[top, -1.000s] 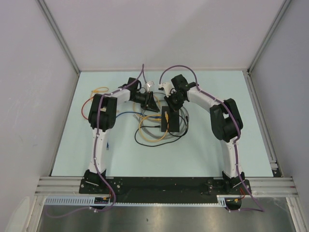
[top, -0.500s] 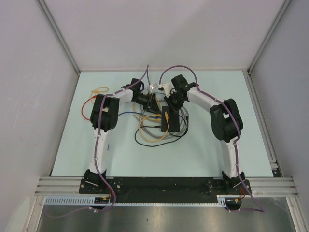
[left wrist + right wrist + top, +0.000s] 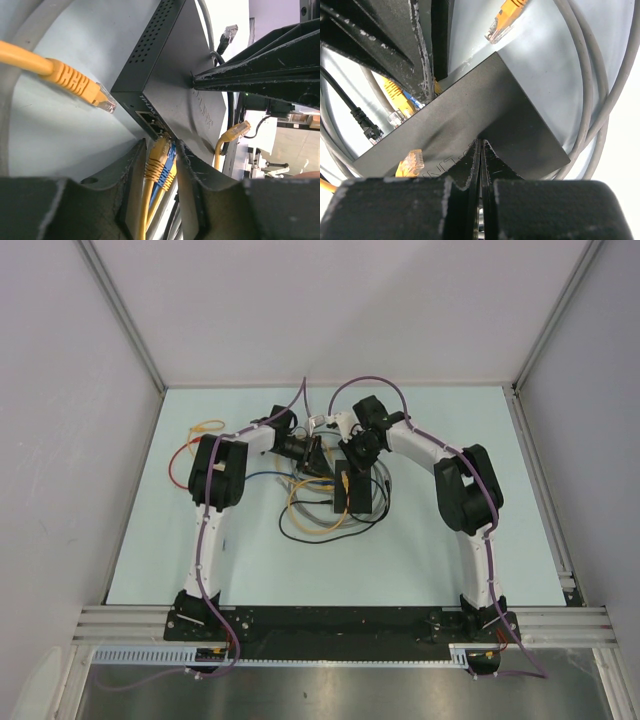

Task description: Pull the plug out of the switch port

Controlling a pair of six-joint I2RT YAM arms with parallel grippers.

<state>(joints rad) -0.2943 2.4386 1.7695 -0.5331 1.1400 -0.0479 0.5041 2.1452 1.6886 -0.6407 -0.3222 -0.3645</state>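
The switch (image 3: 354,492) lay near the middle of the tabletop (image 3: 440,560), with both grippers on it.
The right gripper (image 3: 481,143), closed, pressed its tips onto the switch's top. The left gripper (image 3: 160,145) sat at the port edge, jaws partly apart around a yellow plug (image 3: 157,156) seated in a port. Whether they pinched it was unclear.

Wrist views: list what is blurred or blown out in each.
Left wrist: the near fingers are soft, the switch sharp, the far right background washed out. Right wrist: the table burns white at lower right; the switch is crisp.
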